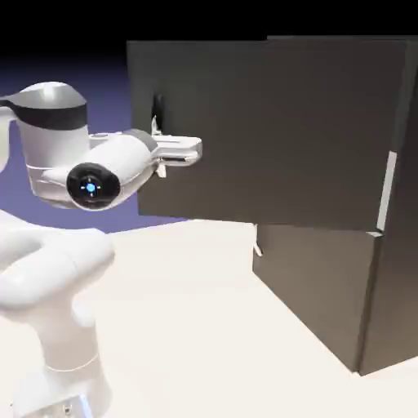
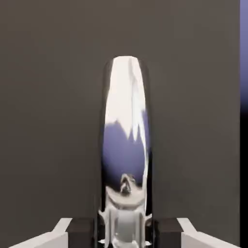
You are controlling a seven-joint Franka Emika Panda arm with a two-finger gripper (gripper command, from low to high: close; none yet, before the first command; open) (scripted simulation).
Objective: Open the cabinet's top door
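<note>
On the right of the exterior view stands the tall dark grey-brown boxy cabinet (image 1: 326, 302), its body running down to the pale table (image 1: 204, 326) that it rests on. Its larger upper panel, the flat dark grey top door (image 1: 269, 131), is swung well out from the cabinet front toward the picture's left, so that its free edge hangs clear over the table while its other edge meets the cabinet beside a thin pale strip. Below it, the shorter lower door (image 1: 314, 286) lies flush and closed, with a small pale handle (image 1: 258, 247) at its left edge.

From the lower left rises the white robot arm (image 1: 57, 277), its wrist bent level toward the open door's free edge. The white two-finger gripper (image 1: 157, 122) sits at that edge, at the slim vertical handle (image 1: 155, 108), which shows there only as a small dark shape.

Seen from the hand, the polished metal handle (image 2: 126, 145) fills the middle as a tall rounded bar against the dark door face (image 2: 48, 121), reflecting the blue-violet backdrop. Its lower end sits between the two grey fingertips (image 2: 80, 227), which press close against it on either side, so the hand grips the handle narrowly.
</note>
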